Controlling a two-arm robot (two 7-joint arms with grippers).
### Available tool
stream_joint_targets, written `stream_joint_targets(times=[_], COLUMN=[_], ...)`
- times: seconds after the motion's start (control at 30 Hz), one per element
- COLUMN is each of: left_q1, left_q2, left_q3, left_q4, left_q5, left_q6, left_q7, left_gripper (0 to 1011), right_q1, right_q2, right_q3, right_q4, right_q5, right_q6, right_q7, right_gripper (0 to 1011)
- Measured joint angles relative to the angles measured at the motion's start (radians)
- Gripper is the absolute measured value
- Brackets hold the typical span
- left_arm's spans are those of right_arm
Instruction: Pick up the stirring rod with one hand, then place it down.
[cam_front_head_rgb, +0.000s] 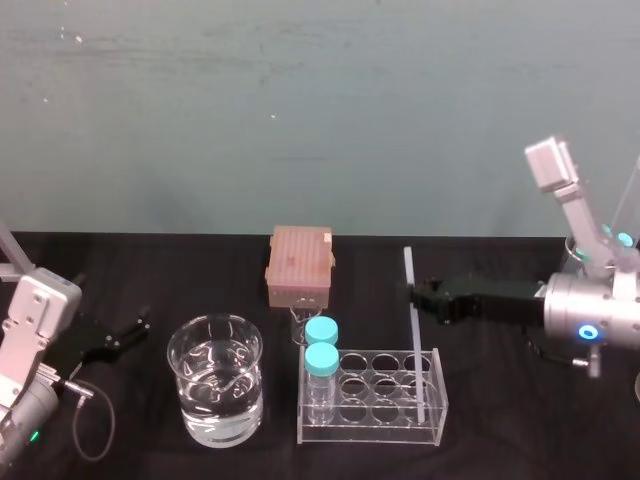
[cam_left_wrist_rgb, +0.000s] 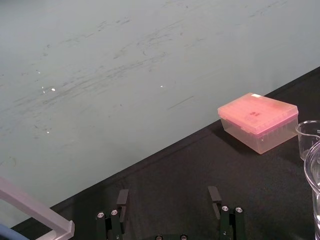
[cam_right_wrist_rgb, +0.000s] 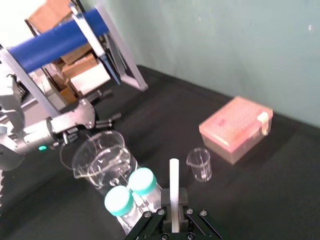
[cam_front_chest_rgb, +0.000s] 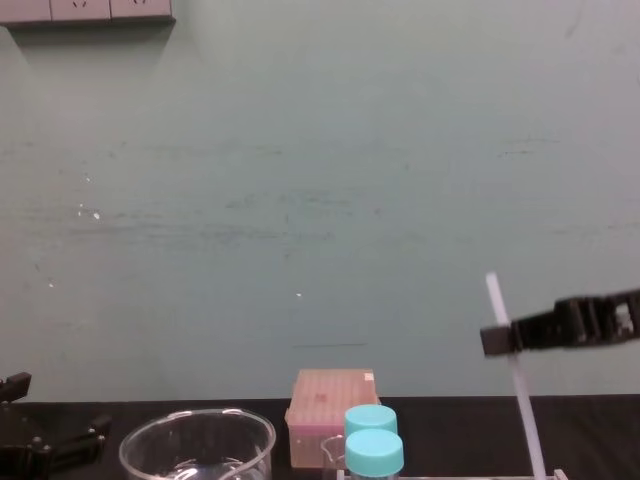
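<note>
My right gripper has its fingers clamped on the stirring rod, high up the shaft, so I judge its lower end can lift clear of the rack it stands in. The left gripper sits parked on the worktop, fingers spread and empty.

Your right gripper has its jaws clamped on the stirring rod, which stands nearly upright between them. Two blue-capped bottles sit just beside the jaws, a small beaker a bit beyond, and a pink box farther out on the black counter.
</note>
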Motion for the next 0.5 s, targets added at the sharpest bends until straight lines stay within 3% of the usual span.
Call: stream_joint_targets(times=[0.27, 0.5], left_q1=[0.0, 0.0], left_q2=[0.0, 0.0], left_q3=[0.0, 0.0], left_q4=[0.0, 0.0], left_q5=[0.0, 0.0], left_q6=[0.0, 0.0], left_q7=[0.0, 0.0], left_gripper=[1005, 1005], right_q1=[-0.011, -0.027], right_q2=[0.043, 0.045], right_q3=[0.028, 0.063], right_q4=[-0.075, -0.104], right_q5=[0.02, 0.016], right_q6=[-0.075, -0.168], right_q7=[-0.01, -0.05], right_gripper=[72, 72])
